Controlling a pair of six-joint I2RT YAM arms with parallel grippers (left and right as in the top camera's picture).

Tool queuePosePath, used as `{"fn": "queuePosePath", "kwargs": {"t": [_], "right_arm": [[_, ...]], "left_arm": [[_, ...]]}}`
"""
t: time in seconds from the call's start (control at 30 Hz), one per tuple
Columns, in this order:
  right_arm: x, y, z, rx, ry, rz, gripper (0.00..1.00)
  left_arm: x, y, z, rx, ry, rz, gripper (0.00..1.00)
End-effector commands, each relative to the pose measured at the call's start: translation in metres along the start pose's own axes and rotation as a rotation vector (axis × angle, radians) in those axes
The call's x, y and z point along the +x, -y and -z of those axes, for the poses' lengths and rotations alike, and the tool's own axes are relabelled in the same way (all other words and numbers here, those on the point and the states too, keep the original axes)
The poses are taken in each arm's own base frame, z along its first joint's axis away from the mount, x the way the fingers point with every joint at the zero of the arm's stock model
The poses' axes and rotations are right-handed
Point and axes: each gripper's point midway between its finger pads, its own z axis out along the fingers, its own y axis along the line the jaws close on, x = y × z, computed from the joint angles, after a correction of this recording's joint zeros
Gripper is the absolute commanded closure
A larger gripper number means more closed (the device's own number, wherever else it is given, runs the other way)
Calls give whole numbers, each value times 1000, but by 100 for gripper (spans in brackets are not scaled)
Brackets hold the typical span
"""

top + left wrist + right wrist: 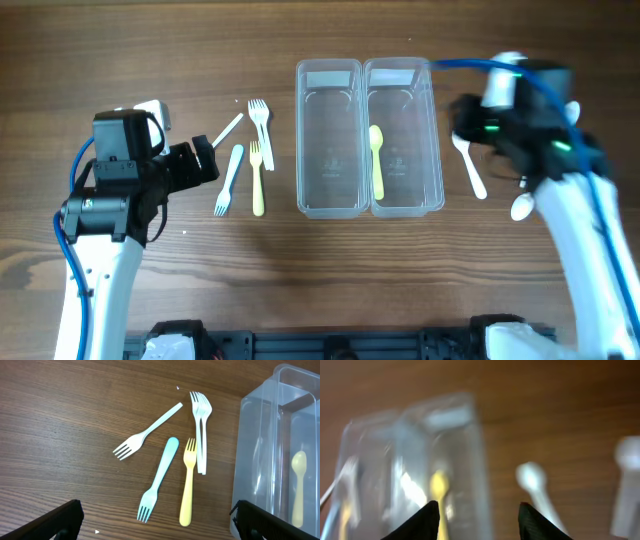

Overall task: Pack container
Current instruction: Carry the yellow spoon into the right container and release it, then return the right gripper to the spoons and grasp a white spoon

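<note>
At centre frame we see two clear containers (329, 66) side by side, a yellow spoon (376, 160) inside the right-hand one (forks (187, 485) lie loose to their left). Both our left gripper (157, 515) and right gripper (479, 520) hang spread apart, empty.

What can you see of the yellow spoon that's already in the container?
The yellow spoon looks like smooth, pale yellow-green plastic in one piece, with an oval bowl and a straight handle. It lies flat on the floor of the right clear container, lengthwise, with its bowl toward the far end. It sits close to the wall beside the neighbouring container. It is alone in there, and nothing but the container touches it.
</note>
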Motion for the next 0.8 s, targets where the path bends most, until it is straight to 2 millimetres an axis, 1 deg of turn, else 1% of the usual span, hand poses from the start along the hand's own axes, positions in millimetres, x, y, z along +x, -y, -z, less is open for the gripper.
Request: {"fn": "queuePosePath", "kwargs": {"t": [0.0,0.03,0.07,0.1,0.13,0.17,0.2,0.23,0.27,0.33,0.37,0.43,0.5,0.63,0.7,0.77], "right_arm": [[-13,94,19,281,60,-192,49],[-9,113,17,316,49,-233,49],[-1,140,11,368,21,-309,49],[5,156,6,391,-3,-346,50],[14,172,-6,400,-44,-390,50],[21,182,-17,390,-78,-419,51],[25,187,-25,382,-101,-437,51],[35,194,-42,367,-145,-465,51],[45,198,-58,352,-187,-480,51],[57,201,-77,337,-235,-492,52],[63,201,-91,317,-260,-500,52],[71,202,-107,297,-286,-507,54],[78,206,-120,299,-302,-511,53],[81,210,-131,298,-301,-506,54],[78,210,-133,295,-290,-501,54],[75,207,-135,289,-280,-482,54]], "left_arm": [[-7,0,4,-2,20,-12,0],[-7,0,4,-2,20,-13,0],[-7,0,4,-2,19,-12,0],[-7,0,4,-2,19,-12,0],[-7,0,4,-2,19,-12,0],[-7,0,4,-2,19,-12,0],[-7,0,4,-2,18,-12,0],[-6,-1,4,-2,17,-12,0],[-6,-1,4,-3,15,-12,0],[-5,-1,4,-4,11,-12,0],[-4,-1,4,-4,8,-12,0],[-4,-1,4,-4,7,-12,0],[-3,-1,4,-5,5,-11,0],[-3,-1,4,-6,4,-11,0],[-3,-1,4,-5,4,-11,0],[-3,-1,4,-5,4,-11,0]]}}
